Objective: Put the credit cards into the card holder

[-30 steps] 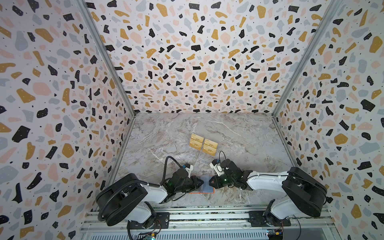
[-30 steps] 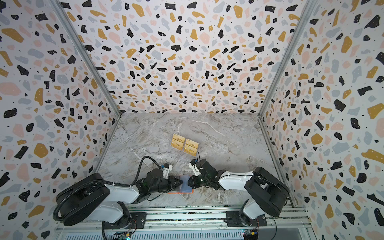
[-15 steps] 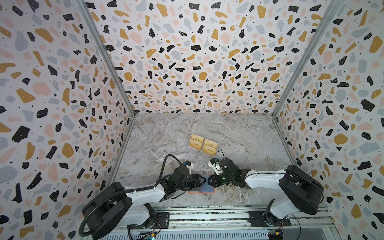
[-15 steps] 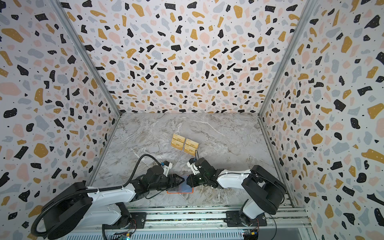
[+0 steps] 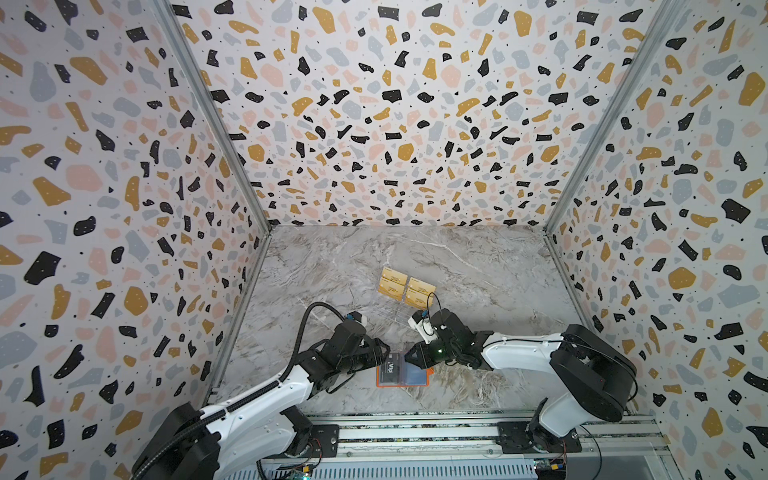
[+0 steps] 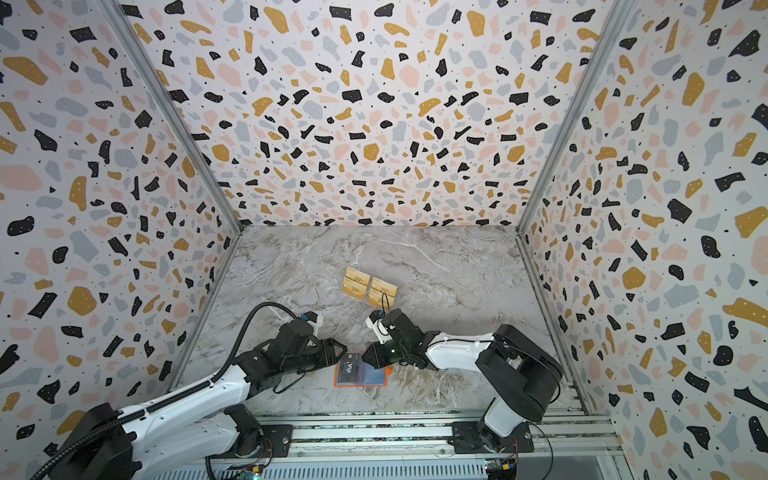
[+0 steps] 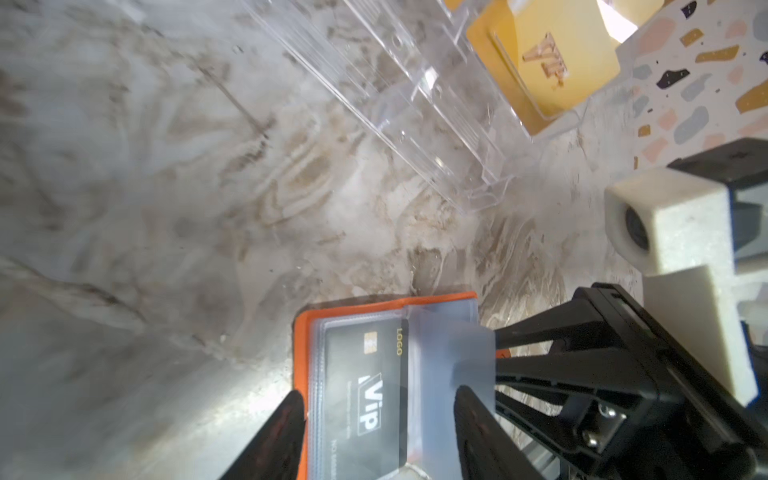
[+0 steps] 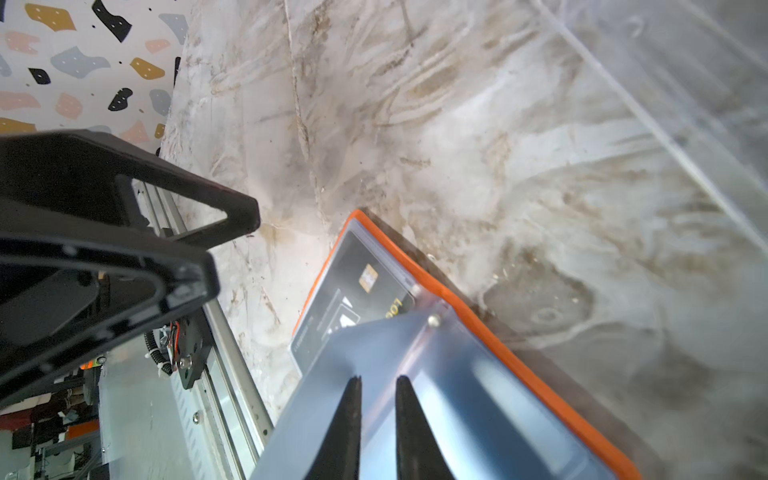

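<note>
- Marble table (image 5: 478,266) bears open orange card holder (image 5: 412,375)
- Black card (image 5: 392,366) inside holder
- Left gripper (image 7: 380,411) spread wide over holder, gripping nothing
- Right gripper (image 8: 377,399) closed on holder's sleeve (image 8: 465,386)
- Gold cards (image 5: 392,284) beyond holder

Bright even light, blurred wrist views
</note>
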You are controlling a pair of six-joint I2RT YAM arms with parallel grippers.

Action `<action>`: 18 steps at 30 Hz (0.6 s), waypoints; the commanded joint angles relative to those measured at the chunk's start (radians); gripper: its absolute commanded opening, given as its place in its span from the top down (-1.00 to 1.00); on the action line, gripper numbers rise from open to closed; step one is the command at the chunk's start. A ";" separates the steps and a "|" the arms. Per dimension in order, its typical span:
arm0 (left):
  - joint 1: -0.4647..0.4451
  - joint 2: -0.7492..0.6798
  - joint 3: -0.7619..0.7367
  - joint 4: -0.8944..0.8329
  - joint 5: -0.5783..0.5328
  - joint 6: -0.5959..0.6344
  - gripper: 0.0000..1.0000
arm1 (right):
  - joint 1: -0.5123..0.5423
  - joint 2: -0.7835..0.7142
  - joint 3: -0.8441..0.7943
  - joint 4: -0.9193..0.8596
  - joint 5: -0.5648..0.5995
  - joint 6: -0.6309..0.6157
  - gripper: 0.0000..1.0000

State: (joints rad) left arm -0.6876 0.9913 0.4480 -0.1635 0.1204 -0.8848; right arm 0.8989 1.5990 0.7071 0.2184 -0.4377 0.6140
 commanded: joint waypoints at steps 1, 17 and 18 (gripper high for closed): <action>0.003 -0.026 0.038 -0.069 -0.051 0.056 -0.09 | 0.015 0.019 0.054 -0.028 -0.011 -0.035 0.64; -0.011 0.026 -0.056 0.089 0.111 0.035 0.28 | 0.038 0.137 0.097 -0.014 -0.023 -0.031 0.64; -0.020 0.034 -0.061 0.106 0.120 0.028 0.34 | 0.039 0.141 0.095 -0.013 -0.020 -0.027 0.64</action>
State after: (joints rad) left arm -0.6930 1.0119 0.4103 -0.1364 0.1795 -0.8379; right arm 0.9291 1.7363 0.7780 0.2153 -0.4580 0.5953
